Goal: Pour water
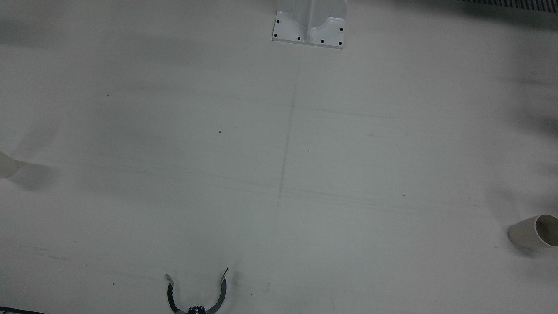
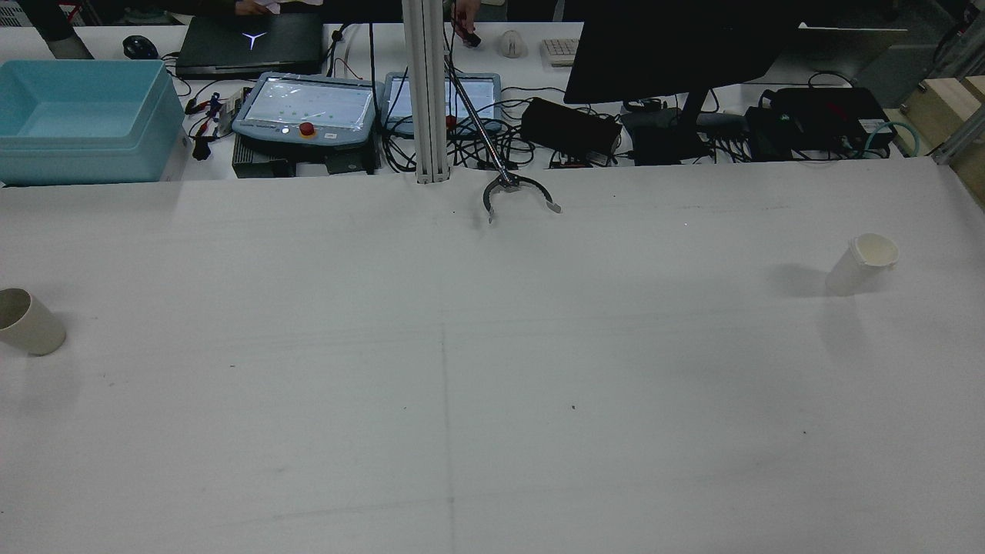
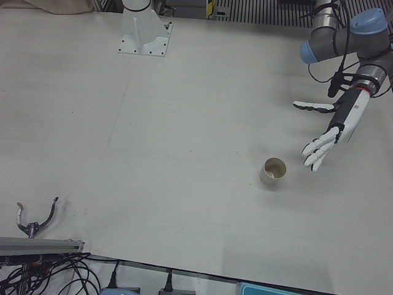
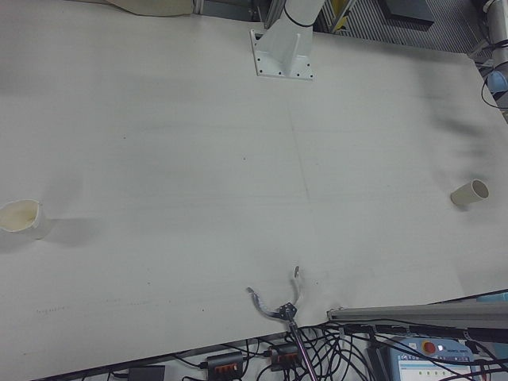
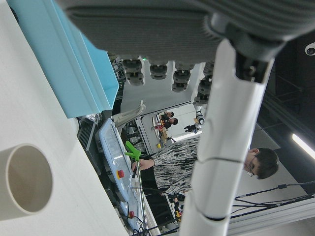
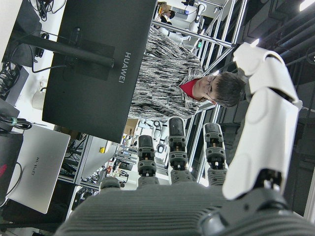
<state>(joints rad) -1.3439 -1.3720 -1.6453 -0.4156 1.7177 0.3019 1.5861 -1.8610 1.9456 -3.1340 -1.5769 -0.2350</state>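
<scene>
Left-front view, cup point(image 3: 274, 171) just beside spread left hand point(image 3: 330, 135)

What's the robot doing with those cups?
Nothing is being held yet. Two paper cups stand far apart on the white table. The robot's left hand hovers open just beside the left cup, apart from it, as if about to take it. The right cup stands alone at the other side. The right hand is open too, away from the table's middle.
</scene>
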